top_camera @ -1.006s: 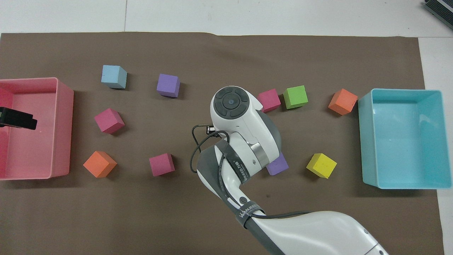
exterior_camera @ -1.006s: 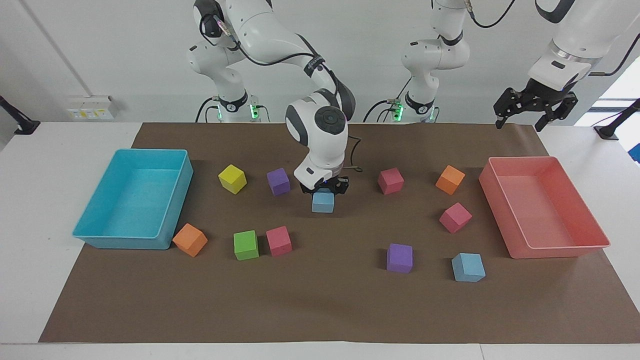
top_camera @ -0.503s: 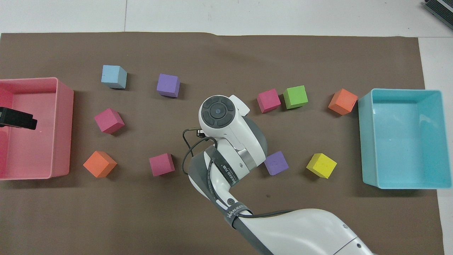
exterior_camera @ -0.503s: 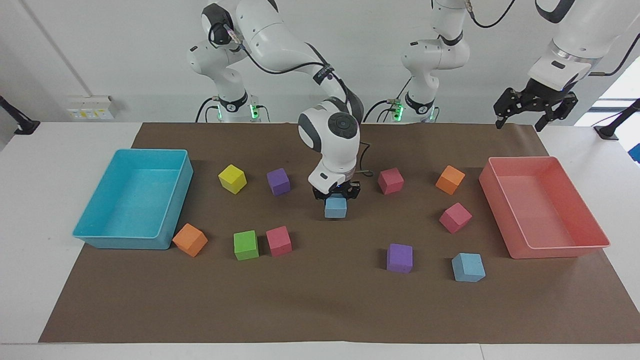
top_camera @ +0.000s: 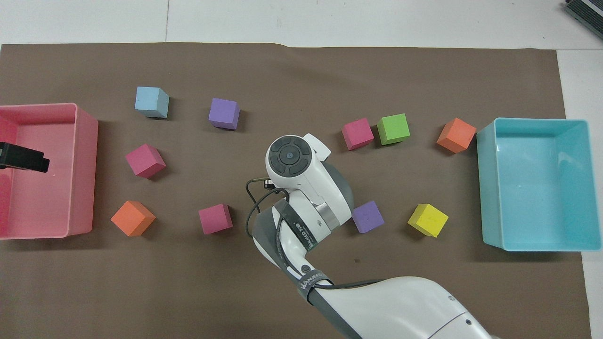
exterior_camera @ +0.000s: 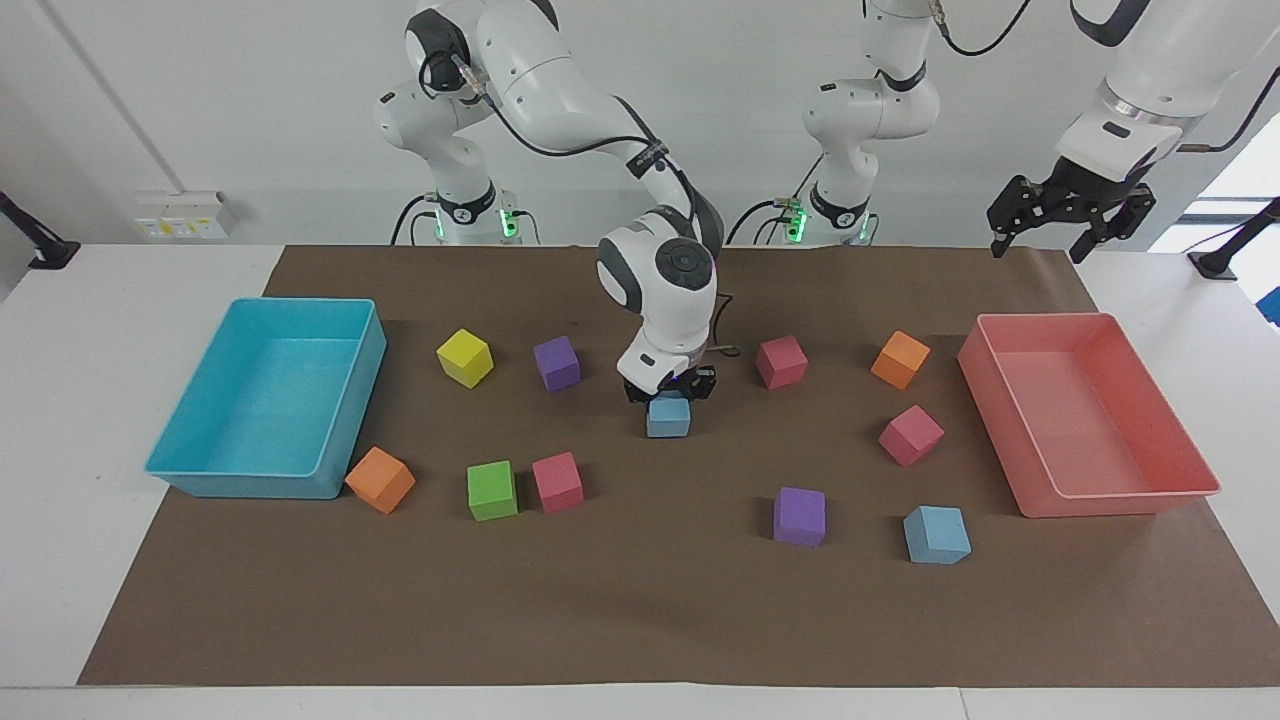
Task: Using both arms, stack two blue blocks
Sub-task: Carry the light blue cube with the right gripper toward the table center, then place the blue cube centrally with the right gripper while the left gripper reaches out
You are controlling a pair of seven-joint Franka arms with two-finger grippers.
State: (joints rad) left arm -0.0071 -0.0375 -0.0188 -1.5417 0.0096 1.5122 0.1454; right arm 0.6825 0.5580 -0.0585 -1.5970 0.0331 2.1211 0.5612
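Note:
My right gripper [exterior_camera: 669,397] is shut on one blue block [exterior_camera: 668,417] and holds it at or just above the brown mat near the table's middle. In the overhead view the right arm's wrist [top_camera: 289,157] hides that block and the gripper. The second blue block [exterior_camera: 936,534] sits on the mat, farther from the robots, toward the left arm's end, and also shows in the overhead view [top_camera: 151,101]. My left gripper [exterior_camera: 1065,215] waits open and empty, raised over the pink tray [exterior_camera: 1120,503] in the overhead view [top_camera: 23,158].
A turquoise tray [exterior_camera: 205,482] stands at the right arm's end. Purple cubes [exterior_camera: 557,362] [exterior_camera: 799,516], magenta cubes [exterior_camera: 781,361] [exterior_camera: 910,435] [exterior_camera: 557,482], orange cubes [exterior_camera: 900,359] [exterior_camera: 380,480], a yellow cube [exterior_camera: 465,357] and a green cube [exterior_camera: 492,490] lie scattered on the mat.
My right gripper has carried the blue block a short way toward the left arm's end of the table and a little lower, then nearly stopped. The left arm has not moved.

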